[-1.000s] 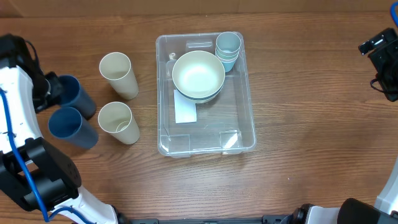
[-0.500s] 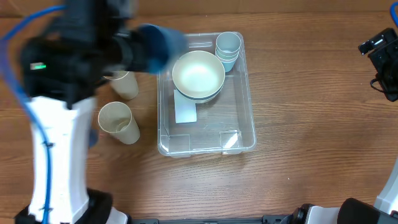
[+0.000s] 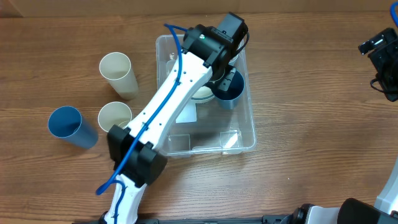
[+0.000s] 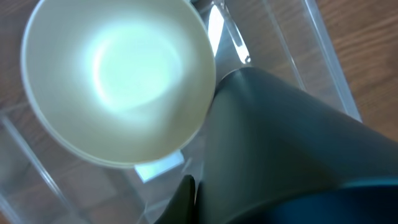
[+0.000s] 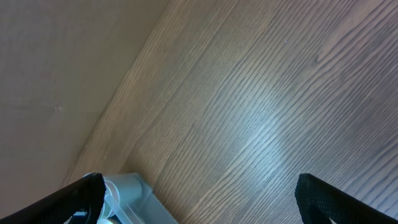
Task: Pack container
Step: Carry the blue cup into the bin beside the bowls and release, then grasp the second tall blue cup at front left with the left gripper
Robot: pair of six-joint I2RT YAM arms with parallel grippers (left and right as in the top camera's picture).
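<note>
Blue plastic first: one blue cup (image 3: 69,126) waits on the worktop (image 3: 311,137) beside two cream cups (image 3: 117,122). A second ago its twin lay there; now your left jaws pinch that carried cup (image 3: 227,89) inside the container (image 3: 242,142), mid-worktop, just beside the cream bowl (image 4: 118,81). Three cups remain to pack. Your right jaws hang spread, well aside.

My left arm (image 3: 171,102): white links, black joint housings, blue cable (image 3: 177,53) along its length. My right arm (image 3: 384,56): white links, black joint housings. Right gripper (image 5: 199,190): matte black fingers (image 5: 74,199).
</note>
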